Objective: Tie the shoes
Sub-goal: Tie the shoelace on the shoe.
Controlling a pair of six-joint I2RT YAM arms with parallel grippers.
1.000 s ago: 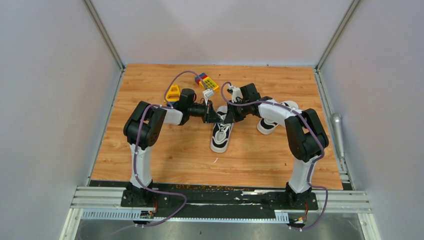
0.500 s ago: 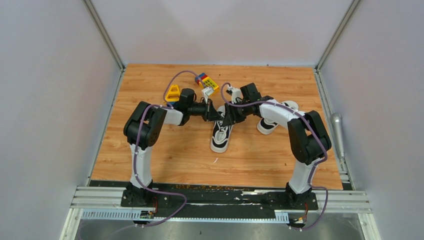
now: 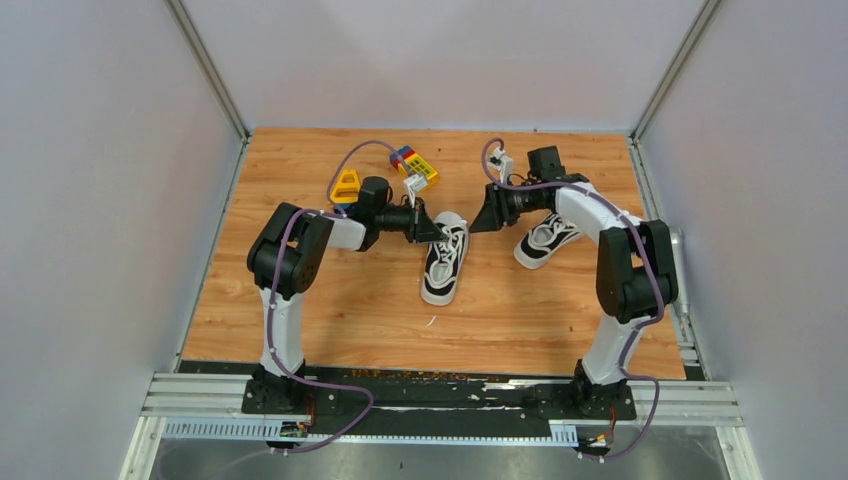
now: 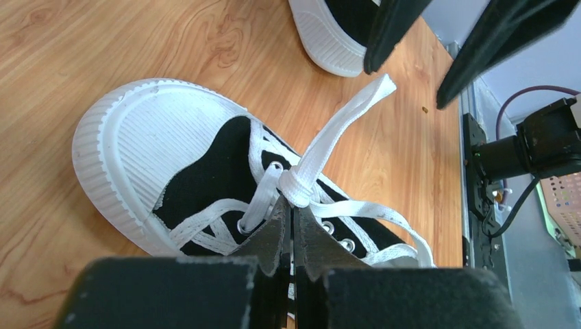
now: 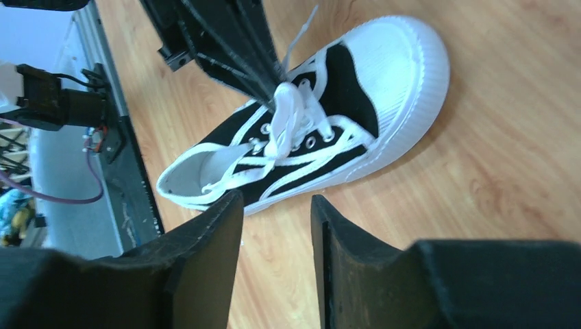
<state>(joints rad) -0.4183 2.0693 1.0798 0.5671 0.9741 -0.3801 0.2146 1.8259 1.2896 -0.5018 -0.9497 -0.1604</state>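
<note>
Pinching one lace (image 4: 342,113), left gripper (image 4: 293,221) together; right gripper (image 5: 277,202) apart, empty; two shoes (image 3: 443,262) (image 3: 545,238).

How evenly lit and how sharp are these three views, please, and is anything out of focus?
Top external: soft, even light, faint shadows on the table, all sharp. Left wrist: centre shoe and lace crisp; the left gripper looms dark, slightly soft. Right wrist: same shoe crisp, right gripper dark in the foreground.

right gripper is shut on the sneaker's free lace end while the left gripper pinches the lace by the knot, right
No. The right gripper is open and holds nothing, as the right wrist view shows; the free lace end is ungripped. The left gripper does pinch the lace by the knot.
</note>
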